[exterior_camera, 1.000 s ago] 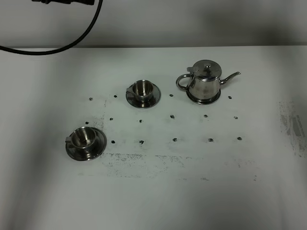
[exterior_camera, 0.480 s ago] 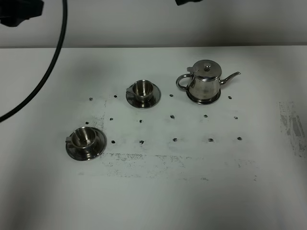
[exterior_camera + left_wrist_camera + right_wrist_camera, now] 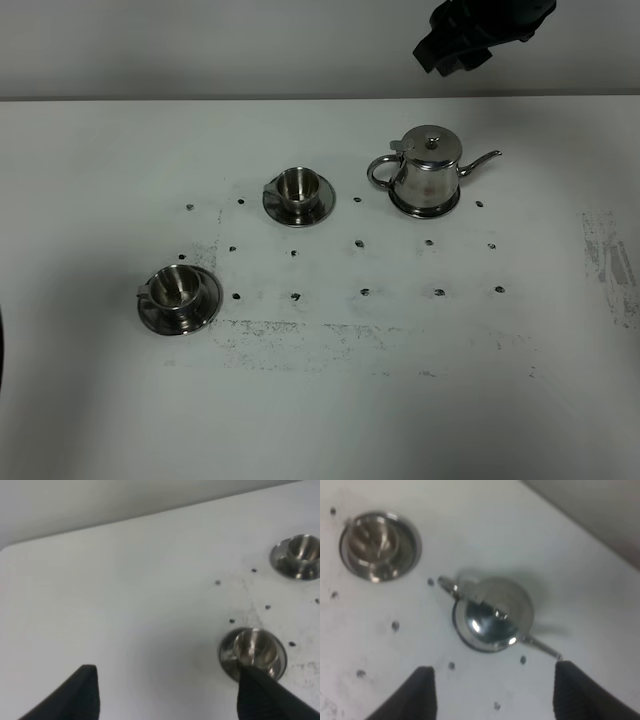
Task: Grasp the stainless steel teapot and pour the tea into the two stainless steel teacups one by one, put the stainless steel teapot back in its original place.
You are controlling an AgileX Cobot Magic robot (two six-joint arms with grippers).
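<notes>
Two grippers hang in the air, and neither one holds anything. The right gripper (image 3: 495, 667) has its fingers spread wide. The stainless steel teapot (image 3: 492, 612) stands under it, a little ahead of the fingers, with a clear gap between them. The teapot sits upright on its round steel disc (image 3: 425, 212).

The left gripper (image 3: 167, 670) is spread wide too, with nothing between its fingers. One teacup (image 3: 255, 650) on its saucer (image 3: 227, 662) sits below it, close to one finger in that view. The other teacup (image 3: 302, 552) is farther ahead.

I think the job has only just begun. Nothing is grabbed and nothing looks poured. Left to do: grab the teapot, pour into each teacup, then set the teapot back on the disc on the desk (image 3: 400, 400).
</notes>
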